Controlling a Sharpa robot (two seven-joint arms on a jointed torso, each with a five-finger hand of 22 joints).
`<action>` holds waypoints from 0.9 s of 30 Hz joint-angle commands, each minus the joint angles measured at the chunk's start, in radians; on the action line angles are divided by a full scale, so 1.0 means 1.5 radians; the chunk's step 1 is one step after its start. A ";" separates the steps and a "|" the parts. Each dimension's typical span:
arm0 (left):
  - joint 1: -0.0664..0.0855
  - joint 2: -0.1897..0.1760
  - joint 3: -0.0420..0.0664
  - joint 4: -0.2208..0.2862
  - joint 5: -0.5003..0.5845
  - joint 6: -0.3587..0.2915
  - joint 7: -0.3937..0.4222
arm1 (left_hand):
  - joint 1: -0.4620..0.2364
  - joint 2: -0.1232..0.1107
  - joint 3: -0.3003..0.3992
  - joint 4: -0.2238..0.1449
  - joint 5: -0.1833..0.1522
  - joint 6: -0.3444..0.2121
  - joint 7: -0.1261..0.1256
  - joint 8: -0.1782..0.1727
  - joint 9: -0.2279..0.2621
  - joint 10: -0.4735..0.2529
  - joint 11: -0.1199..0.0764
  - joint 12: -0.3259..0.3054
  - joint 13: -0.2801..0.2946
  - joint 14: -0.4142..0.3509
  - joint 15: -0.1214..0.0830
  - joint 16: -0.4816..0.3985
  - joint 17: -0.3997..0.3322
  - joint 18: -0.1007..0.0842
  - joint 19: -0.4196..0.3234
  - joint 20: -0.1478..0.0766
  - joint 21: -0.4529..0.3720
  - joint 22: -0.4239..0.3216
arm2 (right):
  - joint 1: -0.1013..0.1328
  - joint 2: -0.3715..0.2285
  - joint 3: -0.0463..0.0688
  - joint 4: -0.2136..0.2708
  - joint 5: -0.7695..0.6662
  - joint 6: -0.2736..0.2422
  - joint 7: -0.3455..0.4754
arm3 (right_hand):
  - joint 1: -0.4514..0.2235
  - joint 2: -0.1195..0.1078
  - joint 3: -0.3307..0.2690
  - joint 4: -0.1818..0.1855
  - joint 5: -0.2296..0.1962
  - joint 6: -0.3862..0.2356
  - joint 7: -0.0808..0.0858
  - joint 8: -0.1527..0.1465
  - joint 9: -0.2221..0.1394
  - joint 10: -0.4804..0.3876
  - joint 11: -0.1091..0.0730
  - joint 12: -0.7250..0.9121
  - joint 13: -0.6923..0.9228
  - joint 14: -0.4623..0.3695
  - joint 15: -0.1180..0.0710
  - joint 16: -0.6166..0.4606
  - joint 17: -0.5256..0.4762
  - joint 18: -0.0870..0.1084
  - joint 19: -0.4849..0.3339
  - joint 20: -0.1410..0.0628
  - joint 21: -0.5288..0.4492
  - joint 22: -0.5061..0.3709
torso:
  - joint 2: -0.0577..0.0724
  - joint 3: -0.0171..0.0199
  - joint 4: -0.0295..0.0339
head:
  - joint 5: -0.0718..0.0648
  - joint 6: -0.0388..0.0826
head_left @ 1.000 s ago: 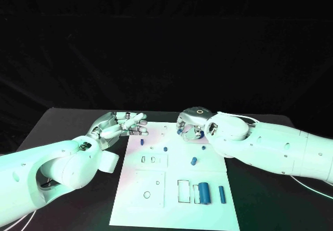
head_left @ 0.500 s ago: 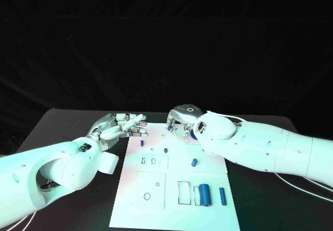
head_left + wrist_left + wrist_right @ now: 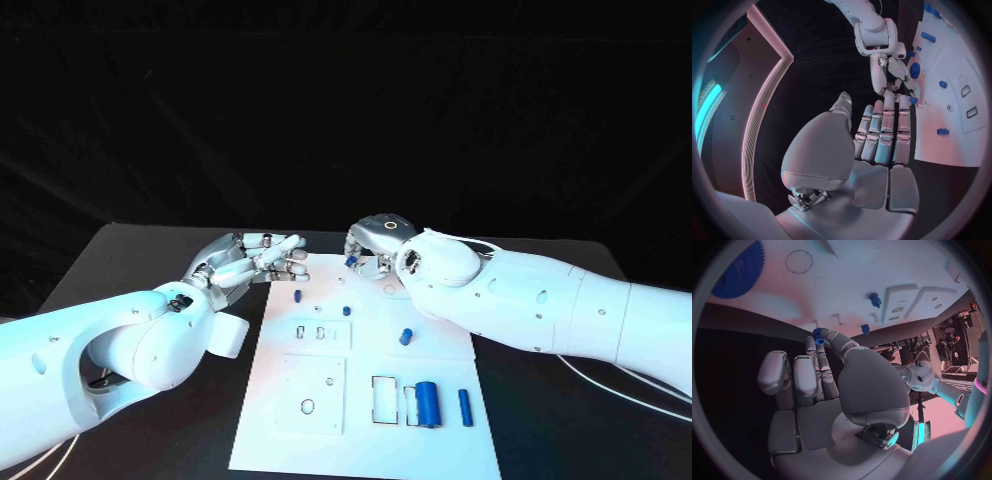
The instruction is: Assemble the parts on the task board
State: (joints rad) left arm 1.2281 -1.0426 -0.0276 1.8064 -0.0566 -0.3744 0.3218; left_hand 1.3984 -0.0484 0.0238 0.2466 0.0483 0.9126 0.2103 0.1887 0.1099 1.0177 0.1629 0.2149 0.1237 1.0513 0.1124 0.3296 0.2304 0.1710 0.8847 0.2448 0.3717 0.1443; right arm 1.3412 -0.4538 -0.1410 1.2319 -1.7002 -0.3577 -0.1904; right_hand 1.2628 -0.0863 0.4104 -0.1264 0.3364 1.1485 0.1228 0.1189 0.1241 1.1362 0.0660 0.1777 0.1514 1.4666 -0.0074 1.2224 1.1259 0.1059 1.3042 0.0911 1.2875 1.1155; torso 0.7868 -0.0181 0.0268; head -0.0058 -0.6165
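The white task board (image 3: 325, 385) lies in the middle of the black table. My right hand (image 3: 381, 248) hovers over its far edge and pinches a small blue gear (image 3: 819, 335) between thumb and a fingertip. My left hand (image 3: 257, 262) stays just off the board's far left corner, its fingers (image 3: 882, 131) held side by side with nothing in them. Small blue pegs (image 3: 297, 296) (image 3: 346, 310) (image 3: 405, 336) lie on the far half of the board. A thick blue cylinder (image 3: 426, 404) and a slim blue pin (image 3: 464, 407) lie near the front right. A large blue gear (image 3: 739, 270) sits on the board.
The board has rectangular slots (image 3: 382, 398) and round holes (image 3: 306, 406) in its near half. A white cable (image 3: 613, 385) trails over the table in front of my right arm. Both forearms flank the board's sides.
My right hand has moved left along the board's far edge toward my left hand, still holding the small gear. My left hand has barely moved.
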 commanded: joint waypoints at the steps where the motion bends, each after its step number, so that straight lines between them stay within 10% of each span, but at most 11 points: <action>1: 0.001 0.002 0.001 0.001 0.002 0.005 0.003 | -0.001 0.006 -0.002 -0.001 0.001 -0.001 0.006 -0.005 -0.001 -0.003 0.000 -0.002 -0.001 -0.003 0.001 -0.004 0.001 0.008 -0.003 0.002 -0.003 -0.001 | 0.000 0.004 0.000 -0.004 -0.011 0.001 -0.009 | 0.002 -0.004 0.004 0.000 -0.002 -0.001 0.003 0.000 0.001 0.001 0.003 -0.002 -0.001 0.021 -0.003 0.003 0.001 -0.008 0.003 0.002 0.002 0.001 | 0.000 0.0003 -0.0007 | 0.000 -0.001; 27: 0.003 0.003 0.001 0.002 0.002 0.008 0.003 | 0.000 0.007 -0.003 -0.001 0.001 -0.001 0.007 -0.005 -0.001 -0.004 0.000 -0.003 -0.001 -0.003 0.001 -0.004 0.002 0.008 -0.003 0.002 -0.003 -0.001 | -0.005 0.034 0.000 -0.044 -0.011 0.018 -0.001 | 0.001 -0.008 0.007 0.001 -0.006 -0.005 0.005 -0.003 0.002 -0.002 0.004 -0.004 -0.003 0.021 -0.001 0.004 0.001 -0.008 0.000 0.003 0.002 0.001 | 0.001 -0.0004 -0.0003 | 0.005 -0.008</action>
State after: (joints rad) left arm 1.2307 -1.0409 -0.0275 1.8074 -0.0553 -0.3737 0.3211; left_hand 1.3985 -0.0485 0.0238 0.2465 0.0483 0.9088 0.2139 0.1838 0.1100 1.0178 0.1629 0.2149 0.1238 1.0513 0.1124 0.3296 0.2318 0.1710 0.8846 0.2448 0.3717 0.1433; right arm 1.3347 -0.4056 -0.1410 1.1681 -1.7022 -0.3526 -0.1934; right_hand 1.2627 -0.0865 0.4170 -0.1251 0.3342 1.1435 0.1272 0.1133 0.1269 1.1362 0.0661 0.1776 0.1480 1.4666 -0.0074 1.2223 1.1263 0.1066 1.3041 0.0911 1.2875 1.1164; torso 0.7882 -0.0186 0.0265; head 0.0005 -0.6267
